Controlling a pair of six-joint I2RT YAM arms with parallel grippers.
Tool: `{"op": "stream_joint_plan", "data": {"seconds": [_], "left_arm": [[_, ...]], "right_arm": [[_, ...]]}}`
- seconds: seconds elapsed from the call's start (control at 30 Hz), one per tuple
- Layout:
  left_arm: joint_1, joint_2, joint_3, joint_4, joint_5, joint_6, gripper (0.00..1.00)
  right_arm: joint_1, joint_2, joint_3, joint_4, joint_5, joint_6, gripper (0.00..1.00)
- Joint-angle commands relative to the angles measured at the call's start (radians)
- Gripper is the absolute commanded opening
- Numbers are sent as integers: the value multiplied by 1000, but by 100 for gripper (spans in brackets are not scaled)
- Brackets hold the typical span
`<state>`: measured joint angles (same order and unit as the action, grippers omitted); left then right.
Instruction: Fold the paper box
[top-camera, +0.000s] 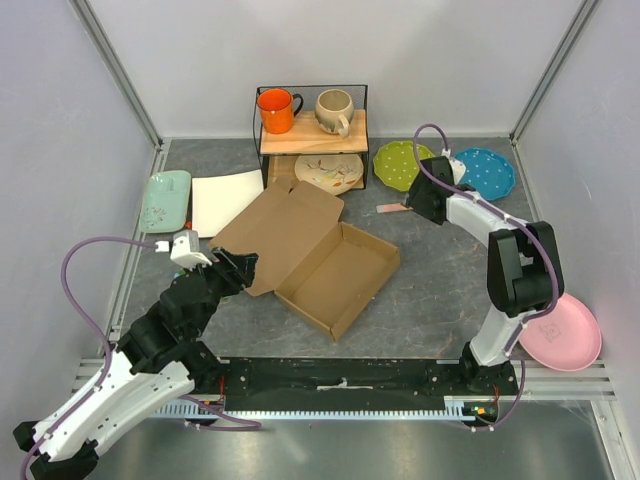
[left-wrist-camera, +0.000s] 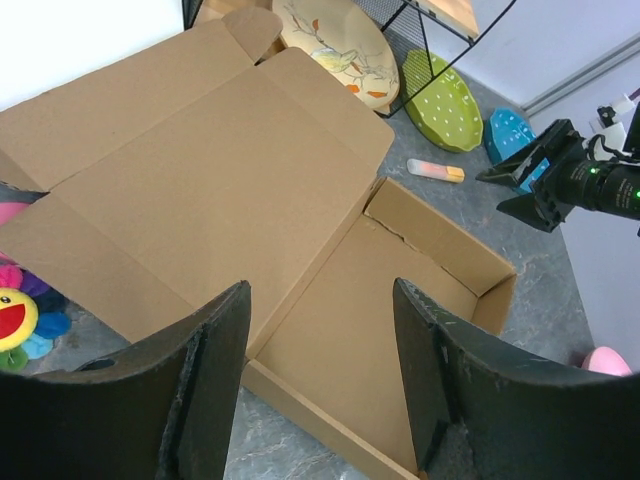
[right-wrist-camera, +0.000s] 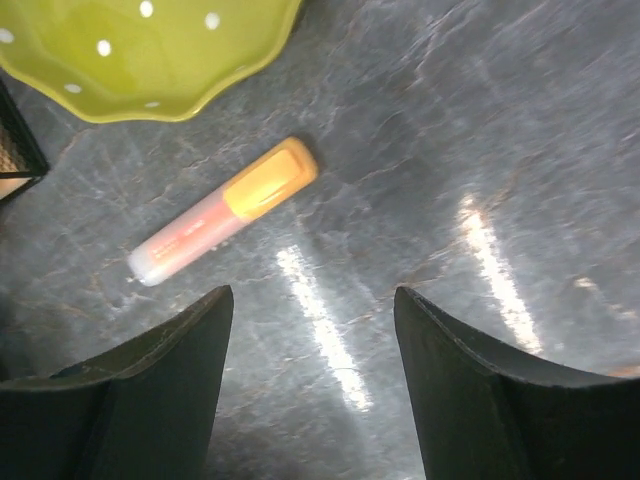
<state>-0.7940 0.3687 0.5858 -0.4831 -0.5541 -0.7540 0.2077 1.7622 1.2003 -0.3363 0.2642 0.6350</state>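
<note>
Brown corrugated cardboard box (top-camera: 310, 250) lying open mid-worktop, seeming light, stiff; left gripper (top-camera: 235, 267) hovering wide over lid edge, likeliest hold; right gripper (right-wrist-camera: 312, 295) gaping.

paper box (top-camera: 296, 238) ctr, rack (top-camera: 305, 141) behind.

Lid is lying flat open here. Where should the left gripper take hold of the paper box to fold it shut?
Probably the lid of the paper box, at its free edge opposite the hinge, coming from the left with the open left gripper. The panel lies flat and thin, so a pinch over that edge fits, and lifting there should swing it shut.
</note>
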Motion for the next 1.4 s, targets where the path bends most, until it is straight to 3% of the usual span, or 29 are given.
{"op": "stream_joint_plan", "data": {"seconds": [0.0, 0.47, 0.67, 0.77, 0.97, 1.17, 1.3, 1.37], "left_arm": [[-4, 24, 8, 6, -1, -18, 65], [-4, 32, -6, -6, -78, -81, 65], [-4, 47, -9, 11, -81, -64, 65], [-2, 59, -3, 21, -82, -50, 65], [-2, 58, -1, 41, -87, -25, 65], [-2, 50, -18, 46, -75, -25, 65], [-4, 41, -26, 52, -69, -28, 65], [-4, 38, -27, 60, -66, -28, 65]], "right_arm": [[10, 42, 42, 98, -57, 198, 74], [18, 201, 120, 85, 18, 321, 77], [18, 258, 147, 69, 9, 310, 72], [18, 270, 130, 74, 10, 304, 64], [18, 234, 50, 105, 4, 289, 35], [13, 171, -28, 114, 7, 262, 13], [13, 91, -68, 112, 23, 238, 4], [12, 41, -87, 111, 30, 216, 6]]}}
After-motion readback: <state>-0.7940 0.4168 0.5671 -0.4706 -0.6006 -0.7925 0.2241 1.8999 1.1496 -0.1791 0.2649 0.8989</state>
